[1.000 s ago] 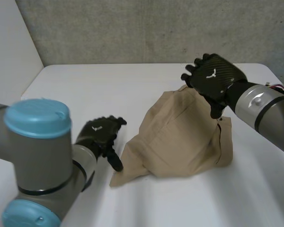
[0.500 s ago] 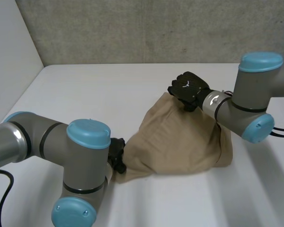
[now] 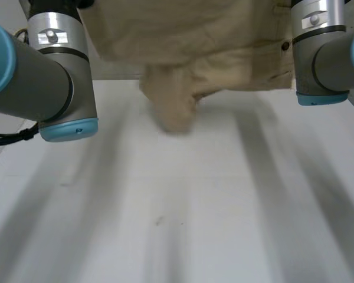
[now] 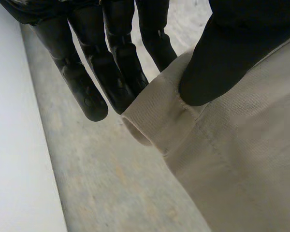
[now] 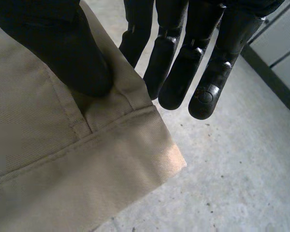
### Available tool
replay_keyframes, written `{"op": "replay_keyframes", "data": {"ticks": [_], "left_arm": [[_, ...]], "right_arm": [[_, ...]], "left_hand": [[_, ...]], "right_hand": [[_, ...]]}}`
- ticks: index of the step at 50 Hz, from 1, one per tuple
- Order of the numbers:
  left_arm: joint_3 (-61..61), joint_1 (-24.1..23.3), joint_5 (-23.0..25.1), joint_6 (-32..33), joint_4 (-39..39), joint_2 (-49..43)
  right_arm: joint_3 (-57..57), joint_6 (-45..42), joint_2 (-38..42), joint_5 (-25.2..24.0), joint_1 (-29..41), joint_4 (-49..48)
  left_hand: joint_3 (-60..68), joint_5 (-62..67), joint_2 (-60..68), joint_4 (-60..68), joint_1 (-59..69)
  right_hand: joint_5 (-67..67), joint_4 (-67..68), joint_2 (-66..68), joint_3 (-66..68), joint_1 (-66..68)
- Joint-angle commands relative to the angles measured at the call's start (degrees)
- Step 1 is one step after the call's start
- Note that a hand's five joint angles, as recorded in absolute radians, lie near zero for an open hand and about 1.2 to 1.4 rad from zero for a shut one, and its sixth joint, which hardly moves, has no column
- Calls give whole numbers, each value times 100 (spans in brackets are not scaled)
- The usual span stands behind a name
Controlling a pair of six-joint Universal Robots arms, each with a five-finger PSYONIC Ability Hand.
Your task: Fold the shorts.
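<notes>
The tan shorts [image 3: 189, 35] hang in the air above the white table [image 3: 212, 218], stretched between my two arms, with a bunched part drooping lowest [image 3: 172, 112]. In the left wrist view my left hand [image 4: 229, 53] pinches a hemmed corner of the shorts [image 4: 241, 169] between its thumb and fingers [image 4: 116, 72]. My right hand [image 5: 63, 43] pinches another seamed corner of the shorts [image 5: 63, 174] the same way, thumb on top and fingers [image 5: 176, 63] behind the cloth. In the head view, my left arm [image 3: 53, 65] and right arm [image 3: 321, 53] flank the cloth.
A grey concrete wall [image 4: 116, 193] stands behind the table.
The shorts lay heaped on the table with both hands beside them. Both hands have since shut on cloth corners and raised the shorts high off the table.
</notes>
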Motion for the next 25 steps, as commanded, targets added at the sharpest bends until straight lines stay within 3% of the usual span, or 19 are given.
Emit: {"op": "replay_keyframes", "data": {"ticks": [1, 8, 14, 25], "left_arm": [[-1299, -169, 18, -29, -108, 110], [-2660, -125, 26, -38, -161, 31], [-3479, -195, 53, 24, -406, 14], [-3788, -371, 79, 33, -2664, 558]], "right_arm": [[1231, 96, -358, -61, -9, 465], [2401, 132, -367, -554, -35, 1353], [3113, 140, -332, -607, -62, 2372], [3826, 395, -841, -598, -79, 4499]], "left_hand": [[1202, 1500, 1167, 1109, 1549], [1202, 1500, 1167, 1109, 1549], [1202, 1500, 1167, 1109, 1549], [1202, 1500, 1167, 1109, 1549]], "right_hand": [[1499, 1178, 1268, 1263, 2388], [1499, 1178, 1268, 1263, 2388], [1499, 1178, 1268, 1263, 2388], [1499, 1178, 1268, 1263, 2388]]}}
